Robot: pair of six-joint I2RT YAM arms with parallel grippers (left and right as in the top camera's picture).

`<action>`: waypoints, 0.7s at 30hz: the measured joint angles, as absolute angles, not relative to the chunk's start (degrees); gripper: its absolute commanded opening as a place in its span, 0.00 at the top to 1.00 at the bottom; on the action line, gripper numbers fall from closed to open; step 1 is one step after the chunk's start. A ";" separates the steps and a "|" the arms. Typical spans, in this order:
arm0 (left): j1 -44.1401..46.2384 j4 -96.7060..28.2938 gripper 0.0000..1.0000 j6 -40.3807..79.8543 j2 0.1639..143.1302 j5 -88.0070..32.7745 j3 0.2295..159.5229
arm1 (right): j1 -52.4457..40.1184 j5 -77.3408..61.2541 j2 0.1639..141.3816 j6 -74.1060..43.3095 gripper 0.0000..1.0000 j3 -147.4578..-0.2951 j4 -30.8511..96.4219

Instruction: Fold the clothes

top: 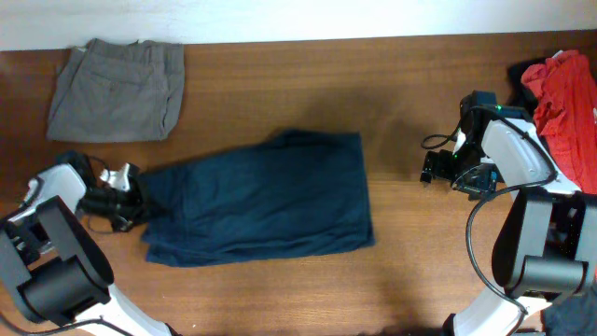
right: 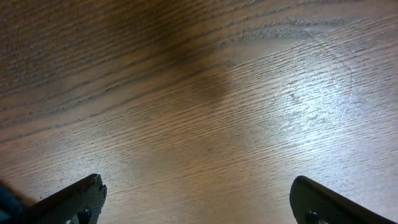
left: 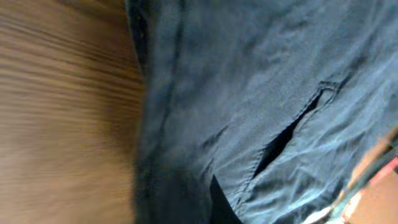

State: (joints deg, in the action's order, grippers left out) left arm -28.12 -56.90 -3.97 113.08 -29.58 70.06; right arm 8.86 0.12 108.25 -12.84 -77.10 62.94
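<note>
The dark navy-blue trousers lie folded in the middle of the table. My left gripper is at their left edge. In the left wrist view the navy cloth fills most of the frame, with a pocket slit showing, and a dark fingertip is pressed into the cloth, so the gripper looks shut on it. My right gripper hovers right of the trousers; in the right wrist view its fingers are wide apart over bare wood, holding nothing.
Folded grey-khaki trousers lie at the back left. A red garment is heaped at the right edge, with a black one beside it. The wooden table shows around the trousers.
</note>
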 measured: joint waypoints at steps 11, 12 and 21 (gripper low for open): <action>-28.14 -68.71 1.00 1.78 113.08 -15.46 89.34 | 8.86 0.12 108.25 -12.86 0.01 -77.10 62.92; -28.14 -70.13 1.00 1.98 113.10 -14.66 91.22 | 8.86 0.12 108.25 -12.84 0.01 -77.10 62.94; -26.59 -76.69 0.99 2.68 113.03 -10.35 102.30 | 8.86 0.12 108.25 -12.84 0.01 -77.10 62.92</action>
State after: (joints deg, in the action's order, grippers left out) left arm -26.59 -76.69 2.68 113.03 -10.35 102.30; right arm 8.86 0.12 108.25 -12.84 -77.10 62.92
